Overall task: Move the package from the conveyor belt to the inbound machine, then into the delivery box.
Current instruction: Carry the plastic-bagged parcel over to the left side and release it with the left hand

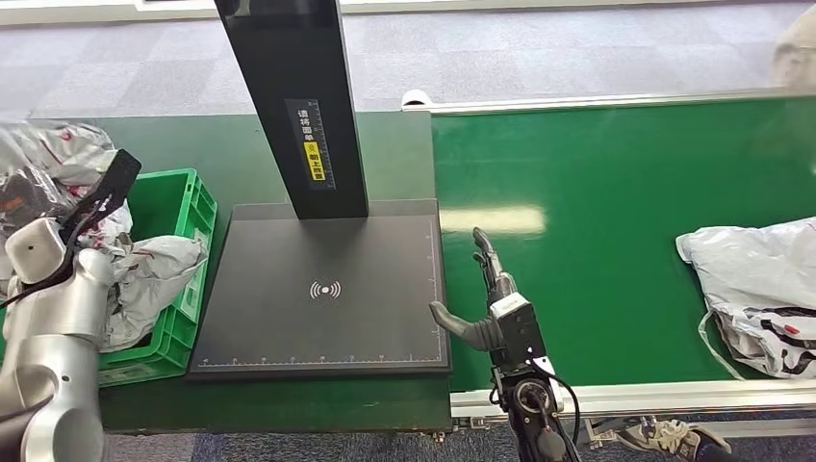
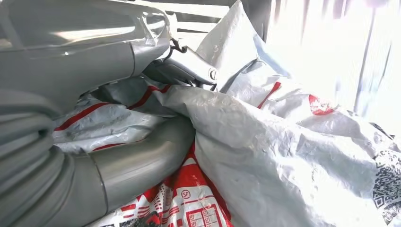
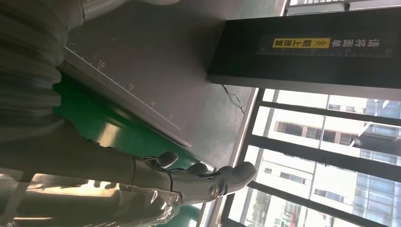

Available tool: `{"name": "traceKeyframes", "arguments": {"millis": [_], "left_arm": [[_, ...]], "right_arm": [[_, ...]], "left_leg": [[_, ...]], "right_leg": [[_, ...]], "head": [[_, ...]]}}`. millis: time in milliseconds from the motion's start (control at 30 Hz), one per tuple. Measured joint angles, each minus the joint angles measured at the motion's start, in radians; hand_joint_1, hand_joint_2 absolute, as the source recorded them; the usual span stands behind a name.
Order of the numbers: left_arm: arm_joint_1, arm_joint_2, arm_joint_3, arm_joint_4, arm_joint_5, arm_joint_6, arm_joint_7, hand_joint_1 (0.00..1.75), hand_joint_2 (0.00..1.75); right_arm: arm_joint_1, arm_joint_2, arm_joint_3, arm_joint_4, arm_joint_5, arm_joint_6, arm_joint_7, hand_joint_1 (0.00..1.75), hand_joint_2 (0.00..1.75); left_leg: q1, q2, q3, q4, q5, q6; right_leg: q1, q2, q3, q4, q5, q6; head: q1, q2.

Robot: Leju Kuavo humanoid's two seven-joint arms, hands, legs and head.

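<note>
**Left hand clamped on package over crate; right hand spread beside scanner plate**

Head view: left arm (image 1: 53, 337) enters at lower left, reaching over the green plastic crate (image 1: 183, 207) at the left end of the green tabletop (image 1: 231, 154). Crate holds crumpled grey poly-mailer bags; one grey bag (image 1: 154, 274) drapes over its near right rim. More grey and red bags piled at the far left edge (image 1: 53, 154).

Left wrist view: left hand (image 2: 156, 80) closed on a grey package (image 2: 265, 142) with red stripes and red printing. Thumb (image 2: 142, 161) pressed under a fold of the film, darker fingers (image 2: 189, 68) over the top. Package wrinkled, a black-and-white code patch at its edge. Exact seating of this package within the crate not discernible.

Inbound machine: flat black scan plate (image 1: 322, 289) with a white wireless symbol at centre and ruler marks along its edges, black upright column (image 1: 293, 96) rising from its rear, bearing a yellow label. Plate bare on top.

Right hand (image 1: 486, 294) just beside the right edge of the plate, above the seam with the green conveyor belt (image 1: 597, 192). Fingers extended forward, thumb splayed toward the plate, nothing held. Right wrist view confirms: fingers (image 3: 227, 177) apart and free, plate edge and column nearby.

Another grey package (image 1: 760, 289) with red and black print lies on the belt at far right, well apart from the right hand. A shoe (image 1: 674, 438) visible below the belt's metal rail.
</note>
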Motion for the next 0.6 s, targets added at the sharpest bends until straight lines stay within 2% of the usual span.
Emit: {"name": "traceKeyframes", "arguments": {"millis": [67,133,333,400,467,600], "left_arm": [[-0.042,0.026,-0.021,0.09,-0.018,-0.135,0.026,1.75,1.75],[-0.072,0.046,-0.042,0.159,-0.031,-0.233,0.017,1.75,1.75],[-0.112,0.088,-0.092,0.282,-0.049,-0.42,-0.048,1.72,1.75],[-0.116,0.098,-0.111,0.304,-0.052,-0.478,-0.079,0.85,1.75],[-0.115,0.103,-0.128,0.316,-0.053,-0.484,-0.097,0.0,1.75],[-0.112,0.102,-0.148,0.323,-0.052,-0.37,-0.08,0.0,1.75]], "right_arm": [[-0.012,0.002,0.0,0.014,0.0,0.004,0.002,0.0,1.75],[-0.022,0.003,0.002,0.027,0.001,0.007,0.002,0.0,1.75],[-0.034,0.003,0.009,0.048,0.001,0.009,0.002,0.0,1.75],[-0.037,0.003,0.012,0.054,0.001,0.012,0.002,0.0,1.75],[-0.039,0.004,0.014,0.059,0.001,0.014,0.002,0.0,1.75],[-0.035,0.004,0.015,0.061,-0.002,0.014,0.003,0.0,1.75]], "left_leg": [[0.0,0.0,0.0,0.0,0.0,0.0],[0.0,0.0,0.0,0.0,0.0,0.0],[0.0,0.0,-0.001,0.0,0.0,0.0],[0.0,0.0,-0.002,0.0,0.0,0.0],[0.0,0.0,-0.002,0.0,0.0,0.0],[0.0,0.0,-0.002,0.0,0.0,0.0]], "right_leg": [[0.0,0.0,0.0,0.0,0.0,0.0],[0.0,0.0,0.0,0.0,0.0,0.0],[0.0,0.0,-0.001,0.0,0.0,0.0],[0.0,0.0,-0.002,0.0,0.0,0.0],[0.0,0.0,-0.002,0.0,0.0,0.0],[0.0,0.0,-0.002,0.0,0.0,0.0]], "head": [[0.0,0.0],[0.0,0.0],[0.0,0.0],[0.0,0.0],[0.0,0.0],[0.0,0.0]]}}
